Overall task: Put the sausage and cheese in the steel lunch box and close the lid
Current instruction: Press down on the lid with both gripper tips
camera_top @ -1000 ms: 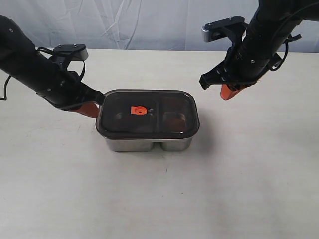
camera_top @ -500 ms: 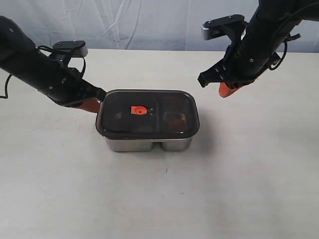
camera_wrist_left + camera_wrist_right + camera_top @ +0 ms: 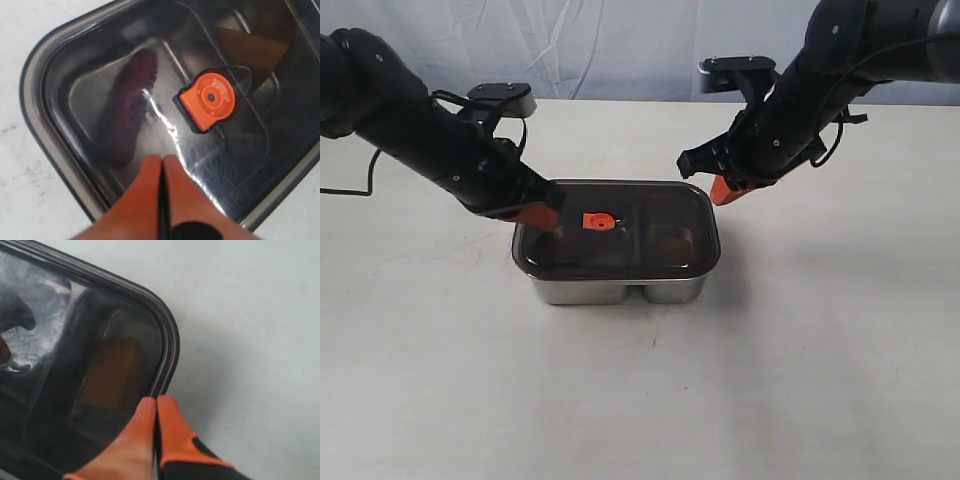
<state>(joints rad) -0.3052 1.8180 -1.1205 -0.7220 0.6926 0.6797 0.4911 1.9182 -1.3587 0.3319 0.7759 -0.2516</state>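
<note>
Scene: the lid (image 3: 615, 228) lies flat on the steel lunch box (image 3: 620, 291), mid table (image 3: 800, 380), orange valve (image 3: 598, 221) facing up near the centre. Through the dark plastic the sausage (image 3: 131, 115) shows as a dim red shape in the bigger compartment and the cheese (image 3: 112, 372) as an orange-brown block in the smaller one, so both items are in & covered. On the L side the left gripper (image 3: 542, 212) is over the lid's left end, fingers pressed together w/ nothing between them, tips aimed down at the lid just short of the valve. It looks v. close, but can't tell if it touches. On the R side the right gripper (image 3: 725, 192) is likewise clenched on nothing, tips at the lid's back-right corner, right by the rim. My read: closed tips serve as pushers, not grabbers, one arm per end so the lid gets pressed evenly & the seal seats w/o the box tipping or sliding. Placing looks done; what's left is prob. the press-down. The lid looks level from the ext. cam, but whether the rim is seated all round can't be told. Risk: pushing one end alone could pop the other up.
</note>
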